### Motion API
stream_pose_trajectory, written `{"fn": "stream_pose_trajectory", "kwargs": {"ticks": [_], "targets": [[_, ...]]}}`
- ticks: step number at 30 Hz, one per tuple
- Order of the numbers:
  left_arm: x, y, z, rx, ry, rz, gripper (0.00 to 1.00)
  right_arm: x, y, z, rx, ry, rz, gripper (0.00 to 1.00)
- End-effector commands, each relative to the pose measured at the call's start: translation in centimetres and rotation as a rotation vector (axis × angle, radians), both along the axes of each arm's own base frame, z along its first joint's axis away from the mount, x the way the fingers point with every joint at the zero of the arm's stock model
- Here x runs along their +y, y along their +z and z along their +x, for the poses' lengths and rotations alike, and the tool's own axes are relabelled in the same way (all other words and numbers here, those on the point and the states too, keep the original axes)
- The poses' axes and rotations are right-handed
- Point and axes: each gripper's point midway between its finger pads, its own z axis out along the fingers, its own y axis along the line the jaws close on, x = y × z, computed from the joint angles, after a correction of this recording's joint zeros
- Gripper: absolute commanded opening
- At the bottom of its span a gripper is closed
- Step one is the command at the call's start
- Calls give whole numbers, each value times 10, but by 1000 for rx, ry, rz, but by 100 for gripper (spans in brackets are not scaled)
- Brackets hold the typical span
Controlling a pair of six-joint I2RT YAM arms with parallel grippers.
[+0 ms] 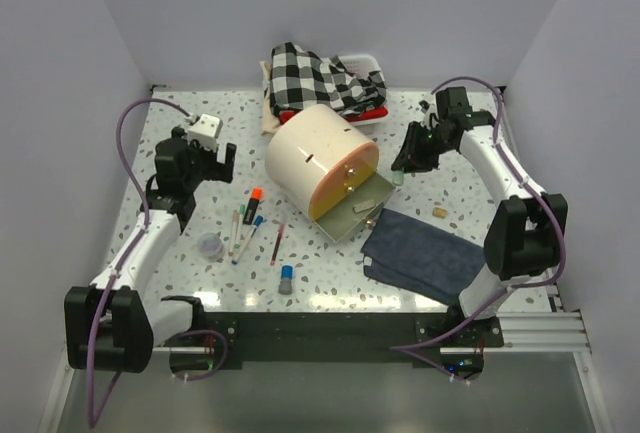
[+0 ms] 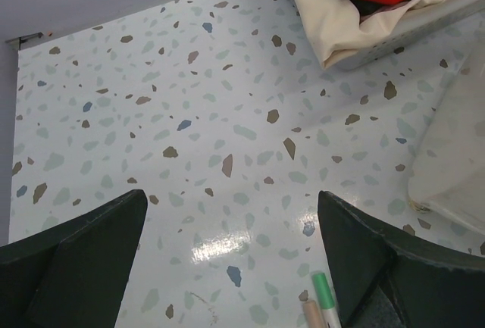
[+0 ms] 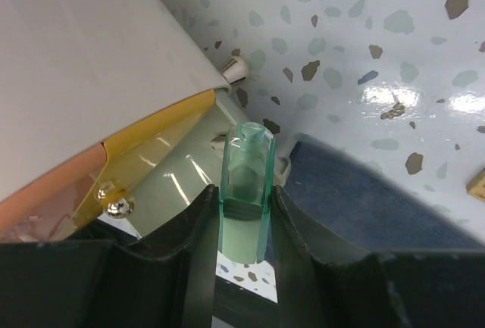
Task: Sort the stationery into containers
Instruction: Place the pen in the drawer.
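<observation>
So, my right pincer (image 3: 244,226) is clenched on a little green see-through cap (image 3: 246,176), hanging right by the corner of the pulled-out drawer (image 3: 170,184) of the cream drum cabinet (image 1: 315,148), close to a brass knob (image 3: 117,207). A blue cloth (image 3: 364,192) lies just beside that drawer. My left pincer (image 2: 235,267) is spread wide open above the speckled tabletop (image 2: 189,116), a green pen tip (image 2: 323,292) showing beside one finger. Further out, the orange-capped marker (image 1: 254,199), thin pens (image 1: 238,233), red pencil (image 1: 277,243), blue-capped tube (image 1: 286,278) and clear pot (image 1: 210,245) lie loose on the tabletop, left of the cabinet.
</observation>
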Motion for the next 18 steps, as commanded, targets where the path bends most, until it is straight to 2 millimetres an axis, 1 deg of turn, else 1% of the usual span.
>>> {"fn": "stream_pose_trajectory", "kwargs": {"ticks": [1,2,5,11,14,16,17,18], "targets": [[4,23,-2,-69,14,-2,100,33,13,3,1,26,94,11],[5,22,-3,-68,15,-2,100,39,11,1,12,44,98,11],[8,20,-6,-64,22,2,100,48,6,-2,33,67,107,11],[11,21,-9,-69,27,10,100,54,-7,-14,88,89,99,11],[12,22,-10,-74,31,8,100,56,-14,-17,109,92,102,14],[12,21,-12,-70,29,4,100,58,-20,-20,128,91,105,18],[12,20,-13,-69,29,4,100,59,-22,-21,135,92,110,27],[12,20,-13,-67,29,4,100,60,-24,-23,142,95,113,31]]}}
